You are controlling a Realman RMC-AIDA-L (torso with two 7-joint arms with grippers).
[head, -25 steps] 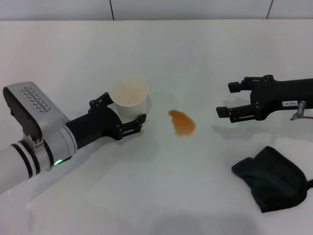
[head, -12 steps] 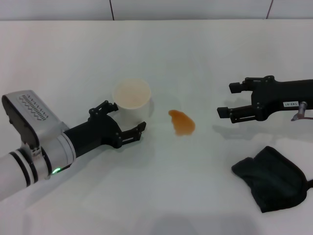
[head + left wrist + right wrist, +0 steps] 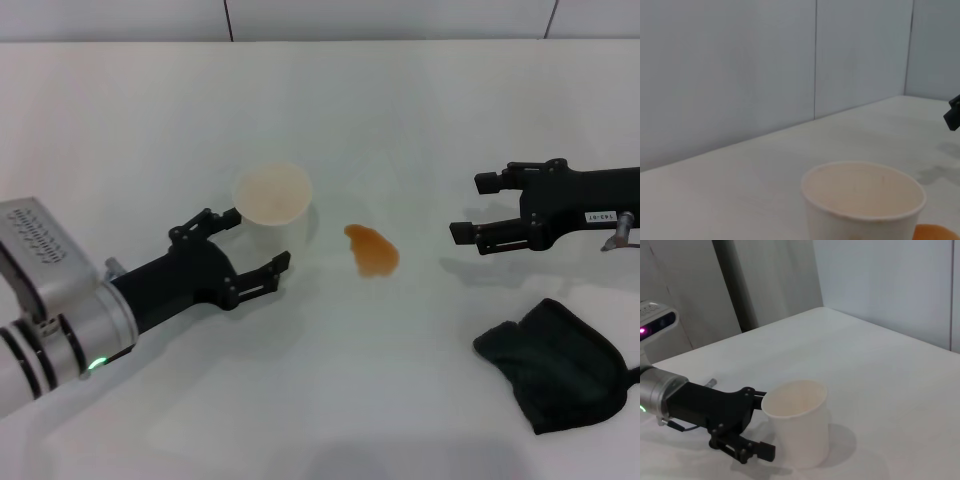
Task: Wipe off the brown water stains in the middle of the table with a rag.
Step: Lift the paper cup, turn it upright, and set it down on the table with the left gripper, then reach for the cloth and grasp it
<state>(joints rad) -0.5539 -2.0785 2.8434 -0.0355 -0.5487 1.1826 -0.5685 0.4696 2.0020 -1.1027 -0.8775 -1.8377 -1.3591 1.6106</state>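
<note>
In the head view, the brown stain (image 3: 372, 250) lay at the centre of the frame on the white table (image 3: 400, 110), untouched by any cloth. A white cup (image 3: 273, 207) stood upright just left of it, probably the source of the spill and set there clear of the wiping path. The left gripper (image 3: 254, 242) reached in from the lower left, its fingers spread wide and apart from the cup, one beside the rim and the other in front of the base, holding nothing. The right gripper (image 3: 472, 207) hovered at the right of the frame, well apart from the stain, fingers wide and empty. The black rag (image 3: 553, 365) sat in a heap at the lower right, just below that arm, so the right gripper looked best placed to fetch it; the rag had not yet been picked up.

In the left wrist view, the cup filled the lower middle, with an edge of the stain in the bottom right corner; that arm's own fingers did not show.

In the right wrist view, the cup stood lower centre, and the left gripper lay to the lower left, its fingers open, near the cup but not gripping it.
</note>
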